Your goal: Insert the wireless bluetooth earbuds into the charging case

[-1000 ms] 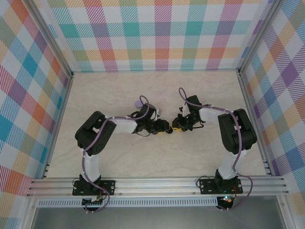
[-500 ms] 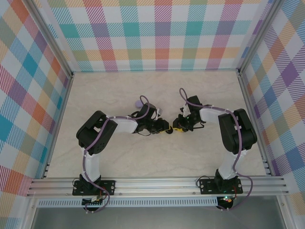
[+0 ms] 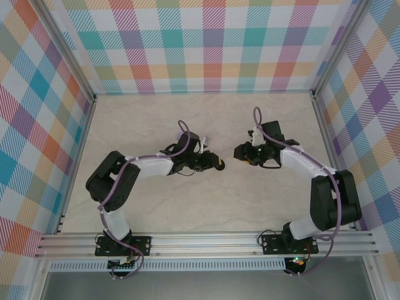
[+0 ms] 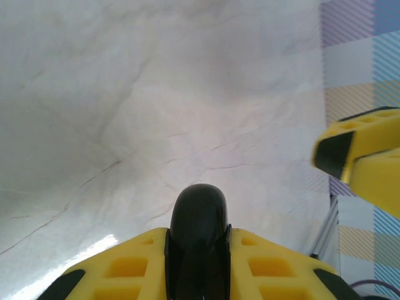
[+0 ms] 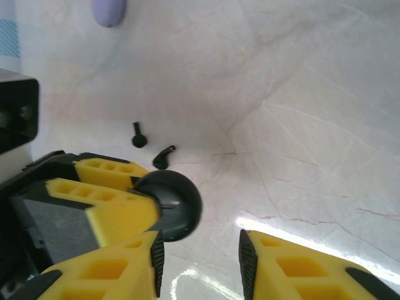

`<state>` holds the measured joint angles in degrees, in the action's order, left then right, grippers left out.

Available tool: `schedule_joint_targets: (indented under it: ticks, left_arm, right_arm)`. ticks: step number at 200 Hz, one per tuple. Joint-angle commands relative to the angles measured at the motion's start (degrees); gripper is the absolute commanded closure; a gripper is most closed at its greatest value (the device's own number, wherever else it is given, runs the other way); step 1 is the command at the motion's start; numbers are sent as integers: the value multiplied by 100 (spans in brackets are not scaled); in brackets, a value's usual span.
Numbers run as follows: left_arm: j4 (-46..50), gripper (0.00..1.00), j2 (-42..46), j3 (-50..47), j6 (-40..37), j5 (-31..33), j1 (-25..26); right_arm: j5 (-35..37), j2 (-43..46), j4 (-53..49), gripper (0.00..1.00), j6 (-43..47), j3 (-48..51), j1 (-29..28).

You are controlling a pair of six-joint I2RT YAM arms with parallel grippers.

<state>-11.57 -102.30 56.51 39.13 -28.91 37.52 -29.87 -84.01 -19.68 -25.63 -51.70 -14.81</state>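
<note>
The round black charging case [image 4: 199, 215] sits clamped between the yellow fingers of my left gripper [image 4: 199, 232], which is shut on it just above the table. From the right wrist view the same case [image 5: 172, 203] sticks out of the left gripper's fingers [image 5: 100, 200]. Two tiny black earbuds [image 5: 138, 137] [image 5: 164, 156] lie on the table just beyond it. My right gripper [image 5: 200, 256] stands open with only bare table between its pads, a short way off the case. From above, the left gripper [image 3: 214, 164] and right gripper [image 3: 240, 152] face each other mid-table.
A lavender rounded object [image 5: 109, 9] lies farther off at the top of the right wrist view. The pale marbled table [image 3: 206, 206] is fenced by checked walls [image 3: 206, 44] and metal rails. One right-gripper finger [image 4: 362, 165] juts into the left wrist view.
The right gripper has let go, opened and drawn back to the right. The left gripper has closed on the black case and risen slightly.
</note>
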Motion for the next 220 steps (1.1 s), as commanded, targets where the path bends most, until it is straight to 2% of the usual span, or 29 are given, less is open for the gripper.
schedule_joint_targets:
  ticks: [1, 34, 87, 117, 153, 220]
  left_arm:
    - [-87, 77, 647, -134, -525, -73, -135]
    - [101, 77, 1395, -204, -1150, -195, -217]
    - [-42, 77, 2301, -315, -1767, -1060, -308]
    - [-232, 78, 2520, -337, -1737, -1448, -306]
    - [-284, 78, 2678, -338, -1704, -1557, -306]
    - [-337, 78, 2783, -324, -1664, -1736, -298]
  right_arm:
    - [-604, 418, 193, 58, 409, 131, 65]
    - [-1306, 892, 418, 51, 609, 148, 88]
    - [-2684, 1187, 937, 41, 763, -56, 83]
    - [-2920, 1323, 954, 38, 878, -212, 68]
    - [-3222, 1395, 927, 36, 1041, -365, -102]
    - [-3313, 1172, 840, 43, 1143, -636, -354]
